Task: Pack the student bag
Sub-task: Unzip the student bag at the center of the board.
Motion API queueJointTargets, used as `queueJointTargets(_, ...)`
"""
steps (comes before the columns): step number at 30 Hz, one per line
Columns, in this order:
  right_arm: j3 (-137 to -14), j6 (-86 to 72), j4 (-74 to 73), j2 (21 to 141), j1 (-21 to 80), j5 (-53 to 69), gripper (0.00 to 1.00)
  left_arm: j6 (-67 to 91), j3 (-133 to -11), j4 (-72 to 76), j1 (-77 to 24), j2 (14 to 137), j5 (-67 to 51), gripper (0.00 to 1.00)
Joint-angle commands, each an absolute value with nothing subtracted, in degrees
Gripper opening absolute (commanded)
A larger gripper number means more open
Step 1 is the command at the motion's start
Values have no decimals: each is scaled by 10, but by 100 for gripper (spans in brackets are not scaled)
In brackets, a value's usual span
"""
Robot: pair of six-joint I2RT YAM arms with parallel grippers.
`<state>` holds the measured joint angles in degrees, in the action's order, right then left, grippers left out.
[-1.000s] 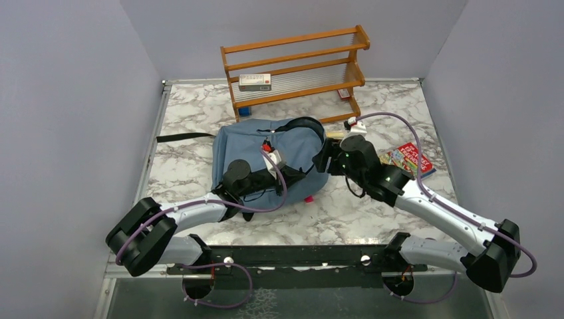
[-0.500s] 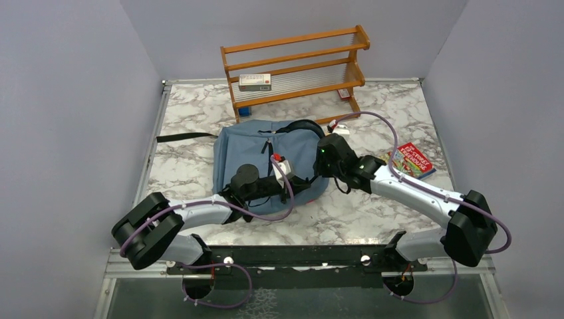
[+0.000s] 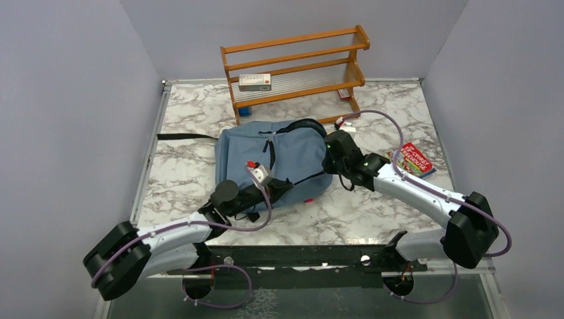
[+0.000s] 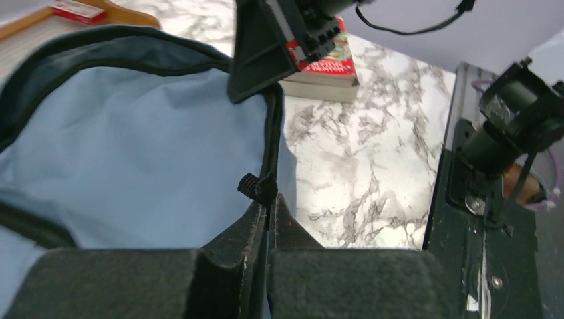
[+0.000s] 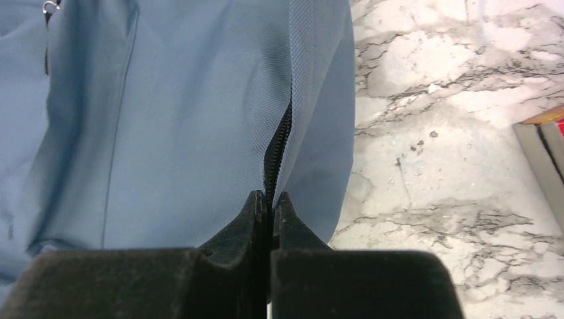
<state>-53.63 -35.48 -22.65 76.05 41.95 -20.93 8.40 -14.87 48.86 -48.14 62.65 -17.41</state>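
Tension is what this step wants, I'd judge: one hand should anchor the cloth while the other draws level along the zip, so the student bag, lying flat on the marble table under both hands, doesn't bunch. The left gripper has its jaws pressed together on the black zipper trim, a small black pull right at its tips. The right gripper is likewise clamped tight on the zipper seam just ahead of it, with a book off to its outer side
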Motion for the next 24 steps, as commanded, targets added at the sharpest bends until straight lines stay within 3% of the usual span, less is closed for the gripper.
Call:
queueJointTargets(1, -519, -322, -224, 743, 388, -239, 1, 116, -119, 448, -484, 512, -65, 0)
queueJointTargets(9, -506, -305, -189, 738, 378, -195, 1, 185, -79, 333, -483, 360, 128, 0)
queueJointTargets(17, -477, -279, -139, 707, 378, -133, 1, 192, -89, 298, -483, 356, 169, 0)
queueJointTargets(24, -454, -257, -109, 675, 378, -87, 1, 165, -132, 296, -483, 402, 160, 52)
